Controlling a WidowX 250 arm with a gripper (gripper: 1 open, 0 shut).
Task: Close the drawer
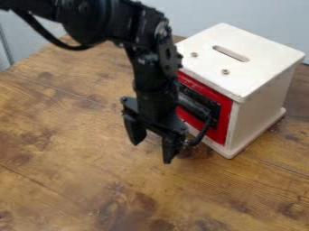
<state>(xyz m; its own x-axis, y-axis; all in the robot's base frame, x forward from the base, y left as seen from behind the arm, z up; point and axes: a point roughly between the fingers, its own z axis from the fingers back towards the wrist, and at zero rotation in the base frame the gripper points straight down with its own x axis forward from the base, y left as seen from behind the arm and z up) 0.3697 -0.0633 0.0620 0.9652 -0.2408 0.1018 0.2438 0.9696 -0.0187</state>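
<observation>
**Hand open in front of the drawer**

While our arm [115,27] reaches in from the upper left, we see the hand [154,143] pointing straight down over the bench [72,189], its dark fingers [171,148] spread wide with nothing between them. We hold nothing.

Just behind and to the right of the hand, from the camera's side, sits the drawer [200,106]. We see its red face set in the front of a pale wooden box [241,68], with a black plate and a black loop handle [198,137] across it. Our wrist and hand cover the drawer's left part, so we can make out only the right stretch of the red front and the lower curve of the handle, which peeks out beside the right finger. We cannot tell whether that finger touches the loop or stands just clear of it. How far the drawer sticks out of the box we also cannot judge, since the hand hides that edge.

On top of the box we see a long slot and two small dark marks. It stands on the bench near the right edge of the view, turned so that the drawer side faces down and to the left, toward the hand. Our fingertips hang close above the worn brown wood.
</observation>
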